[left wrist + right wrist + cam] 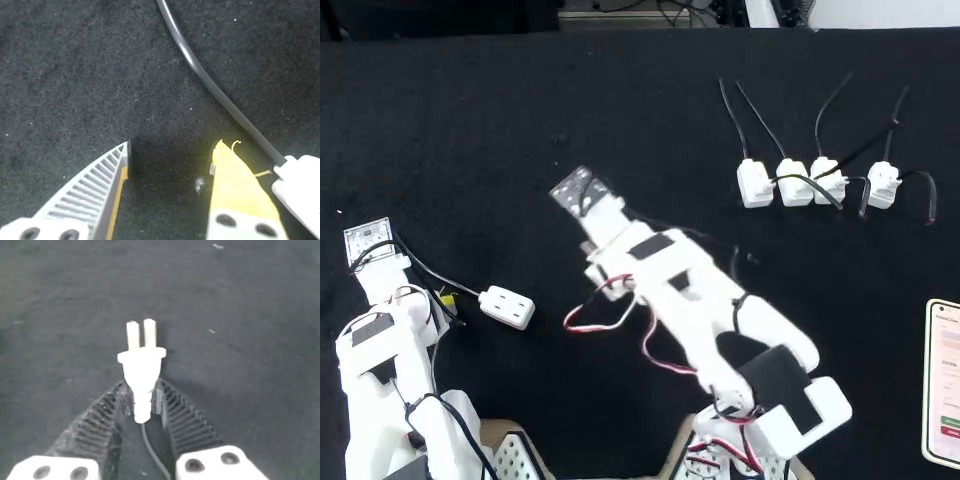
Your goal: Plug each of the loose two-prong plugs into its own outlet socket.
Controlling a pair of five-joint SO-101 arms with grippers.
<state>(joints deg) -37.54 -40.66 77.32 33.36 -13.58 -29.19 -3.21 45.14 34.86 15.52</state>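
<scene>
Where the right gripper [582, 193] stood: near the middle of the table [470, 120] in the high view, clenched on the plug.
Plug [141, 371]: white, its two prongs pointing away from the wrist, its body pinched between the ribbed fingers [95, 427] (its cord [152, 450] ran back between them).
Left gripper [172, 146]: at the table's 9 o'clock edge, jaws spread, nothing between them.
Outlet socket [507, 306]: white, lying on the table at 8 o'clock from the right gripper, well apart from the plug.
Black cable [215, 90]: ran from the socket toward the left gripper, passing near its yellow finger [235, 190].
Four white blocks [793, 183]: in a row at 2 o'clock, each with a dark cord.
Phone [945, 380]: at the 4 o'clock edge.
</scene>
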